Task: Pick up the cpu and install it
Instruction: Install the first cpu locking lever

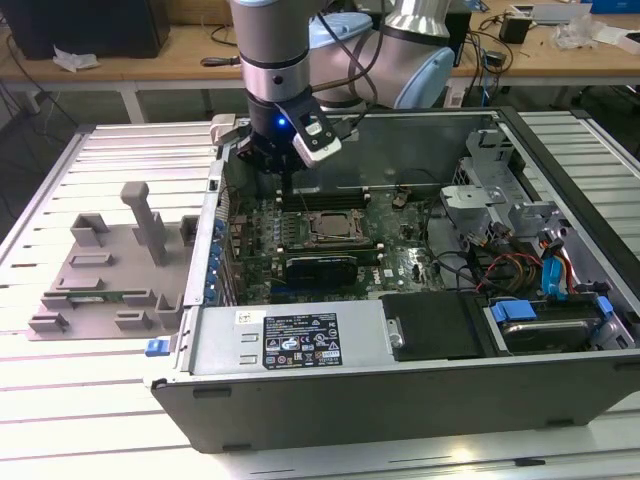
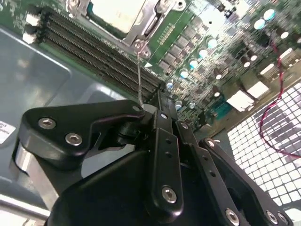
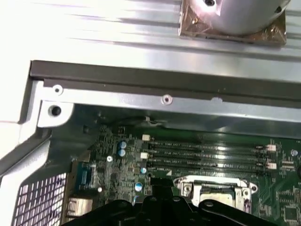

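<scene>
Lying open on a slatted metal surface (image 1: pixel 110 420), a large grey computer case (image 1: pixel 400 390) takes up most of the exterior view, its green motherboard (image 1: pixel 390 255) exposed inside. To the exterior view's left of the case, a grey plastic fixture tray (image 1: pixel 105 275) rests on the same surface. The robot arm (image 1: pixel 275 60) reaches down over the case's far left corner, and its gripper (image 1: pixel 287 185) hangs just above the board near the memory slots (image 3: pixel 207 155). In the second wrist view the black jaws (image 2: pixel 162 117) appear drawn together with nothing between them, their tips pointed at the board beside the slots. A long black expansion card (image 1: pixel 320 268) sits across the board on the near side of the socket. The silvery socket frame (image 1: pixel 335 225) lies at the board's centre, and the cpu (image 2: pixel 115 12) sits inside it, its pale silvery top showing through the frame's opening in both wrist views (image 3: pixel 216 190). A thin wire lever (image 2: pixel 139 80) rises from the frame's corner toward the jaws.
</scene>
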Robot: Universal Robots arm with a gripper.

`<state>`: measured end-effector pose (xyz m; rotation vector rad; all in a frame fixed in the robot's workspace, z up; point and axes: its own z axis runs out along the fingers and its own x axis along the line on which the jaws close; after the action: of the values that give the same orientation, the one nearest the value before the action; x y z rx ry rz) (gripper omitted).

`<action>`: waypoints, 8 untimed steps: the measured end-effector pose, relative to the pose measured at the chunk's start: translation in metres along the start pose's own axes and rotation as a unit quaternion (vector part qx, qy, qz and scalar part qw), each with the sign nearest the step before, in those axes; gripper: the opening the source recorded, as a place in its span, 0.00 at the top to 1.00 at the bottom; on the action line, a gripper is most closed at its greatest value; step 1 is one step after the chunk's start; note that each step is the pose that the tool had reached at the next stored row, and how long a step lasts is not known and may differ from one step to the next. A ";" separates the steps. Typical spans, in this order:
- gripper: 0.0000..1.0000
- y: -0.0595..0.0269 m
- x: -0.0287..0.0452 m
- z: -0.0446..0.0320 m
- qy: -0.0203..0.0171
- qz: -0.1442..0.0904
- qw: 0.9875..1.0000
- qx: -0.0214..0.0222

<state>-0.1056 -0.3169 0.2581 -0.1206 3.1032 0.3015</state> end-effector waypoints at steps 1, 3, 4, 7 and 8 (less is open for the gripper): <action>0.89 -0.0001 -0.0011 0.0000 0.000 0.000 1.000 -0.001; 0.89 -0.0004 -0.0050 0.0002 0.000 0.000 1.000 -0.001; 0.89 -0.0008 -0.0094 0.0003 0.000 0.000 1.000 -0.001; 0.89 -0.0020 -0.0233 0.0007 0.000 0.000 1.000 -0.001; 0.89 -0.0024 -0.0275 0.0009 0.000 0.000 1.000 -0.001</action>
<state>-0.0780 -0.3170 0.2576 -0.1204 3.1039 0.3038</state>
